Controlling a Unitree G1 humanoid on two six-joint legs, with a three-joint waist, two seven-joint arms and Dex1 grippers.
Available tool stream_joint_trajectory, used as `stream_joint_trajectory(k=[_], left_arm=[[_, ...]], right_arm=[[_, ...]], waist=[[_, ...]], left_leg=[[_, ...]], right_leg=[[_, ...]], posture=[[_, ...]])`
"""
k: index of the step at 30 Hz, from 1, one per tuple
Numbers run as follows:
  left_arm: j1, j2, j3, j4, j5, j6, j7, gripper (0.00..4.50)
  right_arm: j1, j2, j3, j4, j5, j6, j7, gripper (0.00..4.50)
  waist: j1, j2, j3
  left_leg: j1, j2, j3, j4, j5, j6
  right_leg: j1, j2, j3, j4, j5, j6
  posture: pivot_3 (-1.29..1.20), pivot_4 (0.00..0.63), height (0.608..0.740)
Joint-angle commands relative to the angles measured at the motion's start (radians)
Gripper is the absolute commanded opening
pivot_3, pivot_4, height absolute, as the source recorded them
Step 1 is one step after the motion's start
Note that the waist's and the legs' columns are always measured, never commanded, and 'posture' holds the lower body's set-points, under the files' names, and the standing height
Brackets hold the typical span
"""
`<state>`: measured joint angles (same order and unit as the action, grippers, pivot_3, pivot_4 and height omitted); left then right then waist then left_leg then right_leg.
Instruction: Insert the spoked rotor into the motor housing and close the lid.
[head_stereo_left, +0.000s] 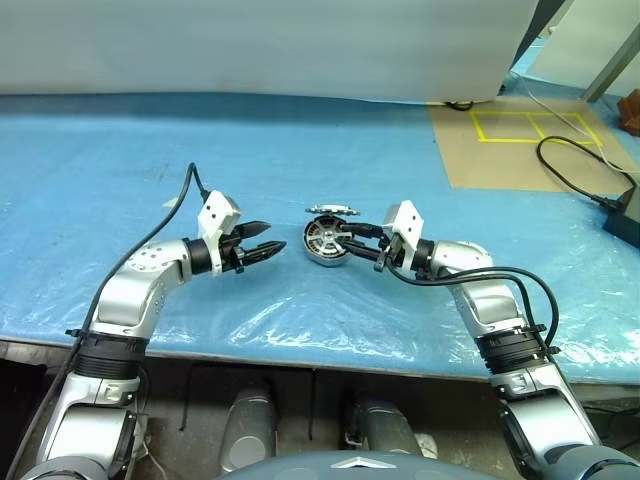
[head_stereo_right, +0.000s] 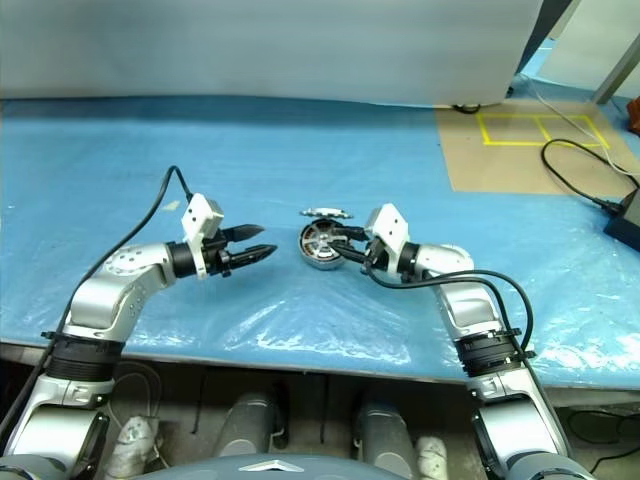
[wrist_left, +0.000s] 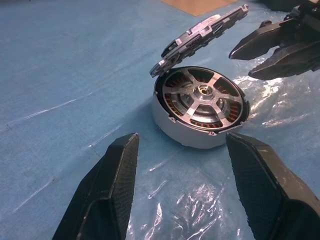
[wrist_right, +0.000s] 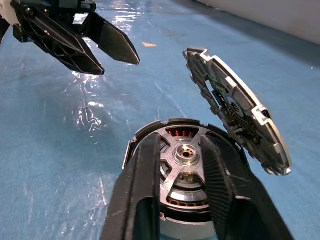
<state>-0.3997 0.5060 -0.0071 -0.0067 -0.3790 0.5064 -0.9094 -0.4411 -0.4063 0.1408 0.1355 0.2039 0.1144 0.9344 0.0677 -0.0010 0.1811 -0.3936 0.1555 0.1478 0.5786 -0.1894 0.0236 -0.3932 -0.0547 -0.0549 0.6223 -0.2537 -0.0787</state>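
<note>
The motor housing (head_stereo_left: 322, 245) sits on the blue table between my two grippers, its open face showing copper windings behind a silver spoked centre with a hub (wrist_left: 202, 90). The lid (wrist_left: 200, 37), a thin jagged-edged disc, stands tilted with its lower edge on the housing's far rim (wrist_right: 235, 112). My left gripper (head_stereo_left: 265, 240) is open, a short way left of the housing and pointing at it. From the right, my right gripper (head_stereo_left: 350, 238) reaches to the housing's rim; its fingers stand almost together with nothing between them.
Crinkled clear plastic covers the blue sheet (head_stereo_left: 150, 180) around the housing. A brown panel with yellow tape (head_stereo_left: 520, 125) and a black cable with a box (head_stereo_left: 600, 195) lie at the far right. The table's front edge (head_stereo_left: 300, 350) runs just below my arms.
</note>
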Motion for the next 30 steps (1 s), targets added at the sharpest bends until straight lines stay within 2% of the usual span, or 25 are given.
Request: stream_joint_trajectory(k=[1, 10, 17, 30], left_arm=[[-0.021, 0.006, 0.006, -0.006, -0.002, -0.025, -0.002, 2.94], [-0.034, -0.005, -0.027, -0.035, -0.015, -0.007, -0.02, 2.94], [-0.045, -0.017, -0.035, -0.023, -0.012, -0.012, -0.017, 2.94], [-0.033, -0.011, -0.027, -0.043, -0.012, -0.001, -0.005, 2.94]], right_arm=[[-0.009, 0.006, -0.01, -0.034, 0.013, -0.01, -0.005, 0.02], [0.017, -0.039, -0.022, -0.046, 0.013, 0.004, 0.022, 0.02], [-0.004, 0.004, -0.005, -0.044, 0.008, 0.002, -0.014, 0.02], [-0.13, 0.136, 0.027, 0.279, -0.069, -0.149, -0.056, 0.02]], waist=[[0.0, 0.0, 0.0], [0.001, 0.0, 0.0], [-0.002, 0.0, 0.0], [-0.002, 0.0, 0.0]], left_leg=[[0.0, 0.0, 0.0, 0.0, 0.0, 0.0], [0.0, 0.0, 0.0, 0.0, 0.0, 0.0], [0.0, 0.0, 0.0, 0.0, 0.0, 0.0], [-0.001, 0.0, 0.0, 0.001, 0.0, 0.0]], right_leg=[[0.0, 0.0, 0.0, 0.0, 0.0, 0.0], [0.0, 0.0, 0.0, 0.0, 0.0, 0.0], [0.0, 0.0, 0.0, 0.0, 0.0, 0.0], [-0.001, 0.0, 0.0, 0.001, 0.0, 0.0]], posture=[[0.0, 0.15, 0.74], [0.0, 0.15, 0.74], [0.0, 0.15, 0.74], [0.0, 0.15, 0.74]])
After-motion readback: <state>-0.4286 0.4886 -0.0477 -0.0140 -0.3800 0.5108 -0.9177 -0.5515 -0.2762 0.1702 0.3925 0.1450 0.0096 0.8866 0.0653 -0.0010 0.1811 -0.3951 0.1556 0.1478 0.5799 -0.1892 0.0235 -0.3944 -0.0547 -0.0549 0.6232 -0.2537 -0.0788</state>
